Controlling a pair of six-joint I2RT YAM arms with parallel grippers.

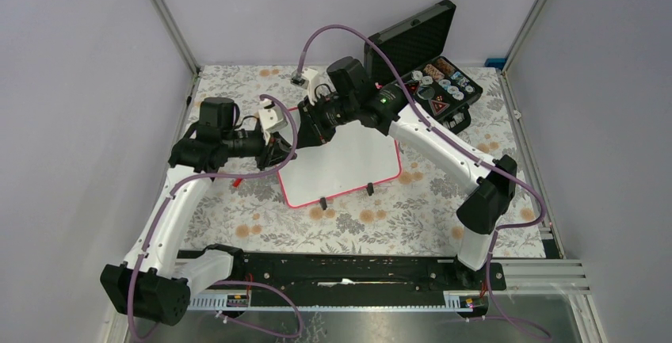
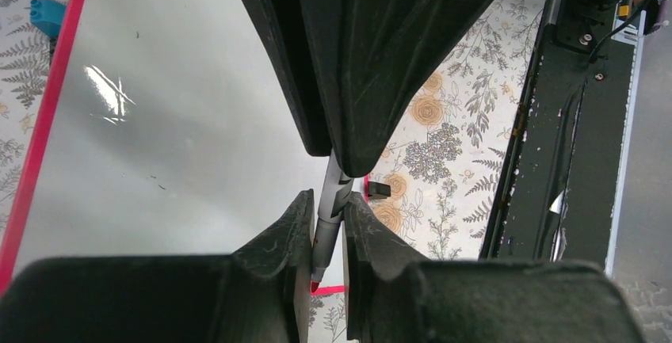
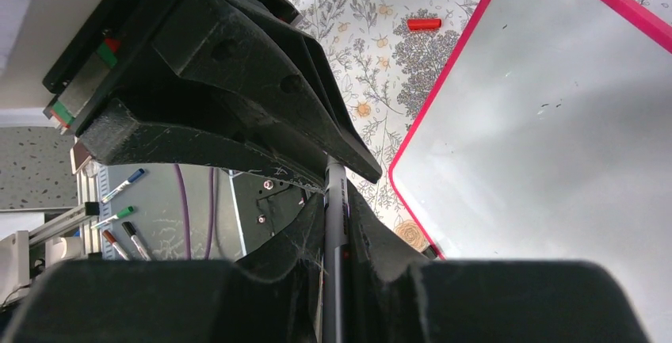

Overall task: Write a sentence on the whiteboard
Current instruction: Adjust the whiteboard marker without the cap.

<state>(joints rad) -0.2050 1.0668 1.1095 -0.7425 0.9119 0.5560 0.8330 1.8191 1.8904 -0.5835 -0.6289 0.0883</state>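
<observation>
Overhead, the right arm (image 1: 432, 135) crosses the whiteboard (image 1: 349, 167); a case (image 1: 412, 38) sits beyond.

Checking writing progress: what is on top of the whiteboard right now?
The whiteboard shows no writing where visible. The left gripper and right gripper, both gripping a grey marker, cover its far-left corner, hiding that patch.

Overall light: bright, even, diffuse; src overhead.
Shadows: soft, faint, under the arms on floral cloth (image 1: 261, 216), top view.
Glare: white streak at upper left of whiteboard (image 2: 174, 145), left wrist view; board reads grey w/ hazy reflections in both wrist views.
Focus: left gripper (image 2: 326, 208) & right gripper (image 3: 334, 200) bodies close to lens, soft, near-black, little detail; cloth pattern fairly sharp.
Distortion: top view wide-angle; frame posts splay outward twd edges.
</observation>
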